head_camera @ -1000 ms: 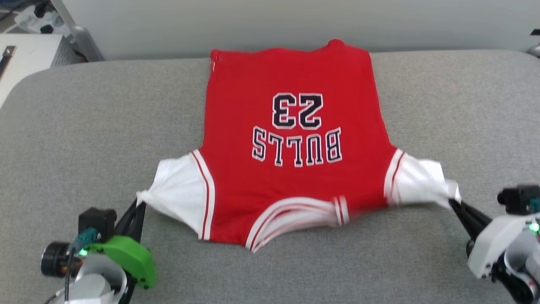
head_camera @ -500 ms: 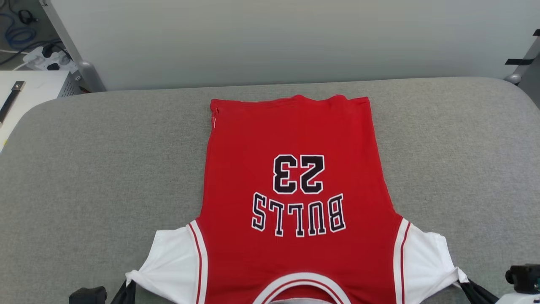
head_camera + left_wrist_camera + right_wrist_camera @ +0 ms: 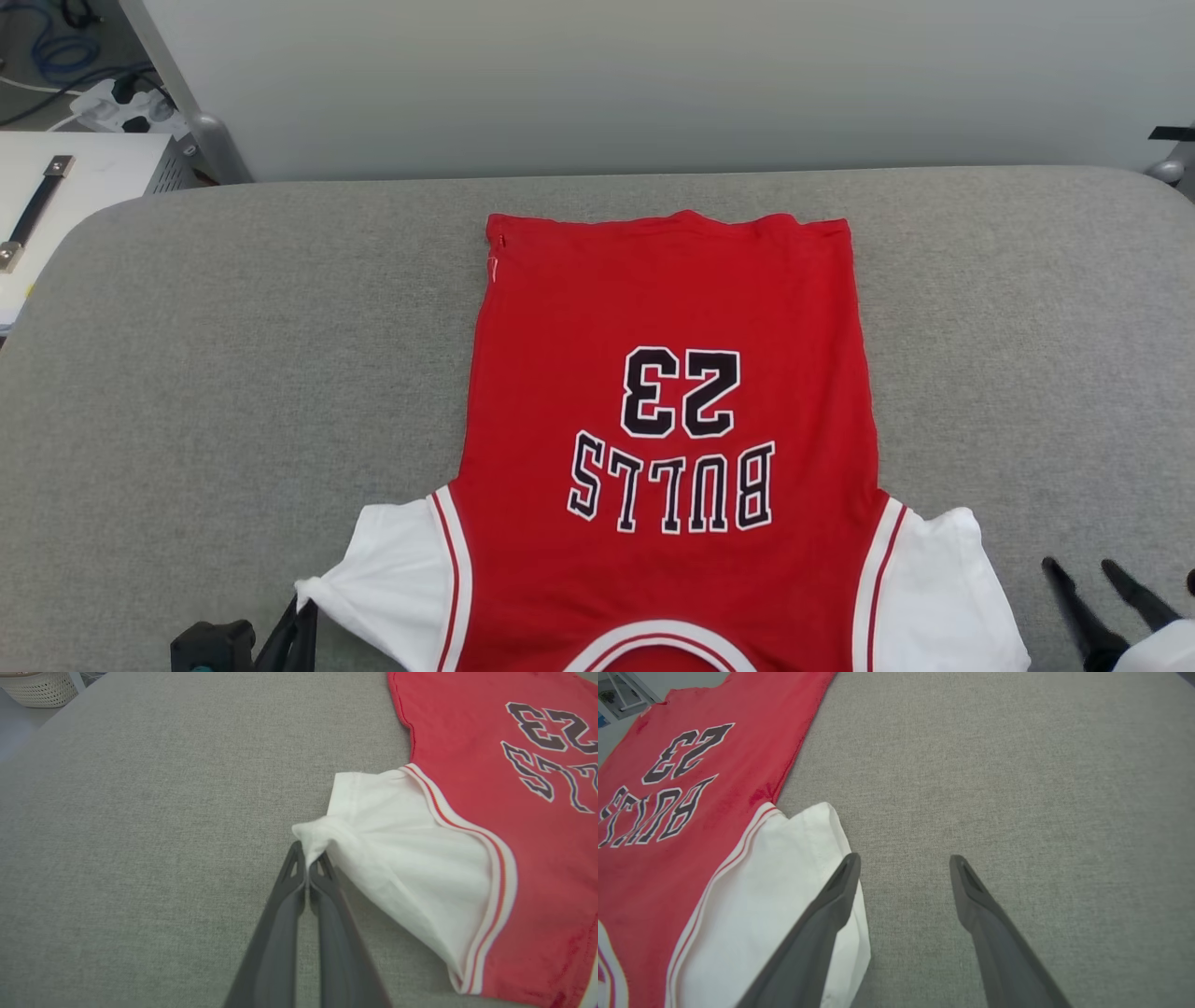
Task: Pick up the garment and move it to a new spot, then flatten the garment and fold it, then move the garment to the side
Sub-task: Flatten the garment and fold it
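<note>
- Since its right sleeve (image 3: 784, 896) was dropped a moment ago, the red jersey garment (image 3: 667, 299) with white sleeves and black "BULLS 23" print lies spread print-up mid-table, hem far, collar near.
- Its left sleeve (image 3: 397, 826) is puckered at the tip, pinched in the closed left gripper (image 3: 308, 858).
- The right sleeve now rests flat on the grey fabric tabletop (image 3: 233, 373).
- The right gripper (image 3: 904, 858) stands wide and empty, just right of it.
- Flattening looks nearly finished; folding likely follows.
</note>
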Robot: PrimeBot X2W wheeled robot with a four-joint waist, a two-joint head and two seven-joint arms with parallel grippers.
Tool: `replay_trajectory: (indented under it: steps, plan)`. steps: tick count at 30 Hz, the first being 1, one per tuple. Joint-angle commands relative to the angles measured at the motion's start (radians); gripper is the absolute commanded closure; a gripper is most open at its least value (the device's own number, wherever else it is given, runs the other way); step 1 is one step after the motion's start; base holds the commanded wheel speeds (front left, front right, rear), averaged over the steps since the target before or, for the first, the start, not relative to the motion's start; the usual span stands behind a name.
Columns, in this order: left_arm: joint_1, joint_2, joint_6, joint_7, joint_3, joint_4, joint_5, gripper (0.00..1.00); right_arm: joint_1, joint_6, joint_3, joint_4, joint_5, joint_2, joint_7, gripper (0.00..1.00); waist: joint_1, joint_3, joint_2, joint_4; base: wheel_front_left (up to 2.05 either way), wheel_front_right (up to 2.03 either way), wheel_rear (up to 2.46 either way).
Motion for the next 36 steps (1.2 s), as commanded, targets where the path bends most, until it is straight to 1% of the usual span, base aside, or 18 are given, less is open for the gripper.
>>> replay_trajectory:
  steps: [1, 4, 8, 10, 12, 15, 16, 19, 21, 22, 26, 28, 32, 36]
  plan:
    - [-0.023, -0.002, 0.013, -0.006, 0.008, -0.010, 0.010, 1.00, -0.001, -0.001, -0.041, -0.028, -0.023, 0.001, -0.004, 0.00, 0.0001, 0.007, 0.0000, 0.008, 0.00, 0.00, 0.00]
    - [-0.031, -0.009, 0.016, -0.006, 0.022, -0.033, 0.026, 1.00, -0.024, -0.001, -0.136, -0.104, -0.050, 0.005, 0.017, 0.00, 0.0001, 0.019, 0.0000, 0.019, 0.00, 0.00, 0.00]
    - [-0.054, -0.026, 0.012, -0.006, 0.037, -0.064, 0.056, 1.00, -0.108, -0.001, -0.238, -0.235, -0.086, -0.001, 0.088, 0.00, 0.0001, 0.053, 0.0000, 0.046, 0.00, 0.00, 0.00]
    - [-0.074, -0.038, 0.005, -0.006, 0.045, -0.078, 0.074, 1.00, -0.175, -0.001, -0.275, -0.304, -0.096, -0.004, 0.154, 0.00, 0.0001, 0.082, 0.0000, 0.066, 0.00, 0.00, 0.00]
    - [-0.094, -0.048, -0.003, -0.006, 0.055, -0.089, 0.091, 1.00, -0.246, -0.001, -0.288, -0.349, -0.094, -0.003, 0.236, 0.00, 0.0001, 0.109, 0.0000, 0.085, 0.00, 0.00, 0.00]
    - [-0.123, -0.067, -0.018, -0.006, 0.068, -0.102, 0.116, 1.00, -0.371, -0.001, -0.291, -0.377, -0.077, -0.008, 0.363, 0.00, 0.0001, 0.157, 0.0000, 0.116, 0.00, 0.00, 0.00]
    - [-0.135, -0.076, -0.026, -0.006, 0.071, -0.106, 0.127, 1.00, -0.420, -0.001, -0.285, -0.377, -0.070, -0.019, 0.417, 0.00, 0.0001, 0.178, 0.0000, 0.130, 0.00, 0.00, 0.00]
    - [-0.166, -0.107, -0.044, -0.006, 0.083, -0.118, 0.157, 1.00, -0.548, -0.001, -0.253, -0.339, -0.057, -0.058, 0.564, 0.00, 0.0001, 0.231, 0.0000, 0.161, 0.00, 0.00, 0.00]
    - [-0.183, -0.131, -0.060, -0.006, 0.091, -0.124, 0.178, 1.00, -0.630, -0.001, -0.223, -0.302, -0.067, -0.086, 0.664, 0.00, 0.0001, 0.264, 0.0000, 0.180, 0.00, 0.00, 0.00]
    - [-0.193, -0.145, -0.069, -0.006, 0.094, -0.126, 0.190, 1.00, -0.671, -0.001, -0.204, -0.278, -0.060, -0.095, 0.727, 0.00, 0.0001, 0.283, 0.0000, 0.192, 0.00, 0.00, 0.00]
    - [-0.227, -0.197, -0.103, -0.006, 0.113, -0.131, 0.228, 1.00, -0.810, -0.001, -0.156, -0.186, -0.035, -0.119, 0.947, 0.00, 0.0001, 0.349, 0.0000, 0.230, 0.00, 0.00, 0.00]
    - [-0.245, -0.223, -0.123, -0.006, 0.124, -0.133, 0.247, 1.00, -0.875, -0.001, -0.143, -0.146, -0.040, -0.127, 1.034, 0.00, 0.0001, 0.381, 0.0000, 0.249, 0.00, 0.00, 0.00]
    - [-0.276, -0.268, -0.161, -0.006, 0.148, -0.131, 0.283, 1.00, -0.994, -0.001, -0.109, -0.085, -0.074, -0.118, 1.146, 0.00, 0.0001, 0.442, 0.0000, 0.278, 0.00, 0.00, 0.00]
    - [-0.298, -0.310, -0.192, -0.006, 0.178, -0.131, 0.316, 1.00, -1.085, -0.001, -0.068, -0.026, -0.122, -0.085, 1.201, 0.00, 0.0001, 0.490, 0.0000, 0.291, 0.00, 0.00, 0.00]
